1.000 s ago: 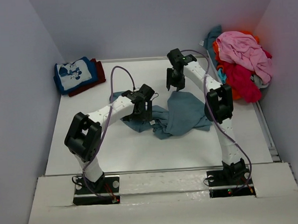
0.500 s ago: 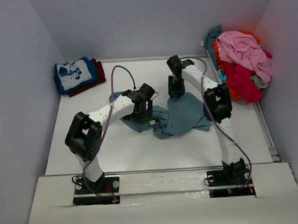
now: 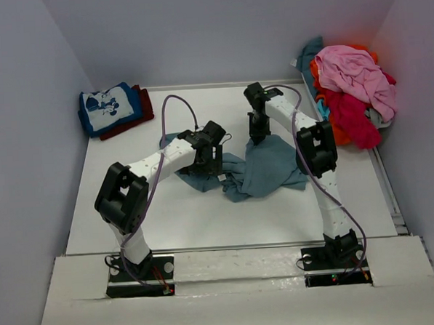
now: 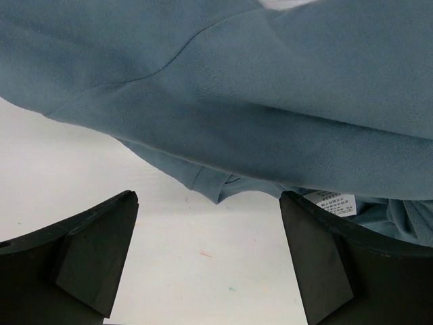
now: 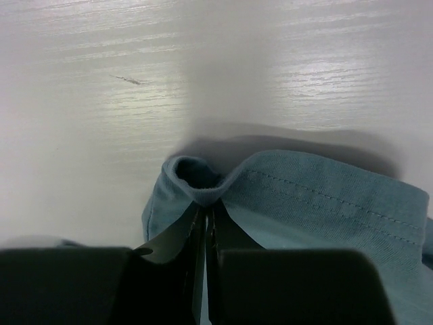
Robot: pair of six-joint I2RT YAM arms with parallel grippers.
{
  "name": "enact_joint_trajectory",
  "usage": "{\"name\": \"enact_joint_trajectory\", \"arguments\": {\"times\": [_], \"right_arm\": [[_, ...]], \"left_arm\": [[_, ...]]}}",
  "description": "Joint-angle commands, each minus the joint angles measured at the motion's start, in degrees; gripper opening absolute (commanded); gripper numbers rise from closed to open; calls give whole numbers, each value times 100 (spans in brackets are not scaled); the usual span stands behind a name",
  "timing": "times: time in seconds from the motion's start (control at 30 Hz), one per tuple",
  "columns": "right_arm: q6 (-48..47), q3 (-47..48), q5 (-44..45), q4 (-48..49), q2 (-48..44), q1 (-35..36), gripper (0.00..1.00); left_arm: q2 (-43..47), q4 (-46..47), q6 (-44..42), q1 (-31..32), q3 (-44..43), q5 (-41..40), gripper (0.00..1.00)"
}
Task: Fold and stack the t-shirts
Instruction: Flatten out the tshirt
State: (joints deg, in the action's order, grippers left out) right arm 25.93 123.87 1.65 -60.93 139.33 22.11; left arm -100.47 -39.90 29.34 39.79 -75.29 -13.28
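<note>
Your left arm rises from its base to a raised elbow, then its forearm runs across to the left part of the slate-blue t-shirt (image 3: 272, 167), wrist tipped down. The left gripper (image 3: 208, 159) stands over the crumpled left half of that shirt. From its wrist view, the left gripper (image 4: 210, 257) has its jaws spread wide, with bare table (image 4: 203, 271) between the two dark fingers (image 4: 88, 257). The shirt's (image 4: 270, 101) edge lies just past the fingertips, apart from them.

Your right arm stands tall with its elbow over the shirt's right side. Its forearm then reaches to the shirt's far edge, and the right gripper (image 3: 258, 137) points down. In the wrist view the right gripper (image 5: 205, 223) is closed tight on a small raised fold at the hemmed edge of the shirt (image 5: 304, 203). A stitch line shows along that hem.

Writing: a white care tag (image 4: 331, 200) lies at the shirt's edge beside the left gripper's right finger. Its print is too small to read.

The shirt lies rumpled on the table (image 3: 169, 216), flatter on its right half. Far left of the shirt, a folded blue tee with white cartoon print (image 3: 108, 106) sits atop a dark red tee (image 3: 145, 108). Far right of it is a loose heap: pink tee (image 3: 354, 71) on top, red tee (image 3: 353, 115) below, teal tee (image 3: 313, 50) at the back.
</note>
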Motion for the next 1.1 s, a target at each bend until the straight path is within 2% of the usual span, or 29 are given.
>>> {"name": "enact_joint_trajectory", "arguments": {"times": [0.0, 0.2, 0.53, 0.73, 0.93, 1.07], "right_arm": [[8, -241, 10, 55, 86, 13, 7], [-27, -197, 178, -7, -283, 13, 7], [-36, -83, 283, -165, -371, 13, 7], [-36, -48, 336, -165, -433, 13, 7], [-36, 181, 397, -279, -406, 13, 7], [-36, 111, 415, -288, -494, 13, 7]], "left_arm": [[80, -27, -95, 38, -179, 45, 99], [115, -53, -481, 239, -214, 62, 98], [159, -88, -1105, 714, 102, 343, 97], [352, 96, -1361, 952, 655, 580, 97], [36, 202, -1449, 1399, 621, 687, 96], [-157, 167, -1449, 1514, 208, 546, 96]]}}
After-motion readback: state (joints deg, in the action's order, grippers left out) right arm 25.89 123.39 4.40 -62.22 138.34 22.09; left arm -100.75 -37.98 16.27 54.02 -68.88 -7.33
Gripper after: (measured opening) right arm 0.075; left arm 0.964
